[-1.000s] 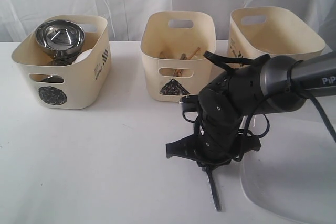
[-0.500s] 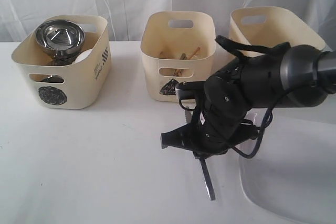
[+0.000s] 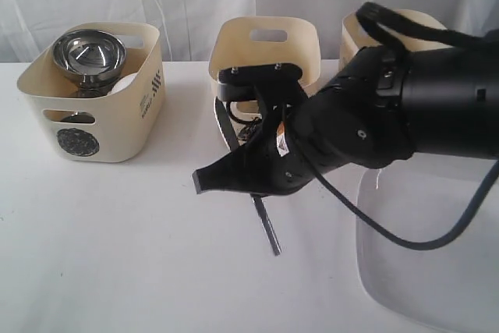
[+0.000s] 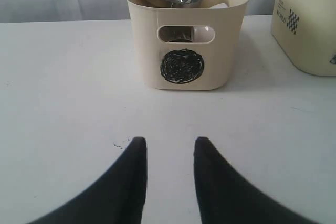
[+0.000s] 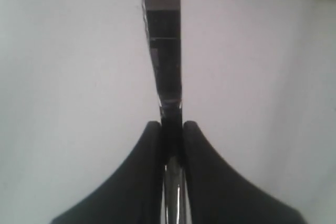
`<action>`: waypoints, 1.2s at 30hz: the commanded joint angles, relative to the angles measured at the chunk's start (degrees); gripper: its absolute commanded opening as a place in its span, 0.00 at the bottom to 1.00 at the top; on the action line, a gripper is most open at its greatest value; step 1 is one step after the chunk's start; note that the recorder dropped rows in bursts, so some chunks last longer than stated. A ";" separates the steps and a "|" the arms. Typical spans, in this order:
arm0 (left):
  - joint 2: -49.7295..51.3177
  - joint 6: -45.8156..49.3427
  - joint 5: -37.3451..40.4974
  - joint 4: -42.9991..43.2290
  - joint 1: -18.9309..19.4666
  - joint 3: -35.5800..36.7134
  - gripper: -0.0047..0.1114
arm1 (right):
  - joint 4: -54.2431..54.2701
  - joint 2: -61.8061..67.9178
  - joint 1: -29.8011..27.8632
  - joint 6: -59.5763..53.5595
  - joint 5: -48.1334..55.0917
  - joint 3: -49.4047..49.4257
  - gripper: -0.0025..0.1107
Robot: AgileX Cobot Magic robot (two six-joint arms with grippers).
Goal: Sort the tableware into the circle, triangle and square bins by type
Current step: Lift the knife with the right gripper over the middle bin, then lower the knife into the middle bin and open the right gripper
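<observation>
Right wrist view shows my right gripper [image 5: 171, 124] clamped on the steel knife [image 5: 164, 51], hanging over mid-worktop before the middle bin [image 3: 234, 48] at the far edge; my left gripper [image 4: 168, 142] gapes empty.

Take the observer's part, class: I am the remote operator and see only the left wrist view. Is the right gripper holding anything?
Observer: Yes. The right gripper is shut on the knife.
Operator: Where is it?
Observer: In front of the middle bin, with the knife pointing down toward the table.
Operator: Is anything else unsorted?
Observer: Not that I can see; only an empty tray lies on the table, at the exterior view's lower right.
</observation>
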 commanded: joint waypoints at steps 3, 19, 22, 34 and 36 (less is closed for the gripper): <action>-0.29 0.04 0.21 -0.41 -0.16 0.27 0.35 | -15.15 -1.74 -5.02 6.82 -4.61 -2.44 0.02; -0.29 0.04 0.21 -0.41 -0.16 0.27 0.35 | -21.81 4.01 -15.24 11.18 -19.61 -12.80 0.02; -0.29 0.04 0.21 -0.41 -0.16 0.27 0.35 | -21.81 7.08 -16.41 11.18 -21.64 -15.59 0.02; -0.29 0.04 0.21 -0.41 -0.16 0.27 0.35 | -21.81 20.50 -20.54 11.18 -22.53 -28.35 0.02; -0.29 -0.06 0.21 -0.41 -0.16 0.27 0.35 | -21.81 22.42 -21.00 11.18 -22.98 -30.53 0.02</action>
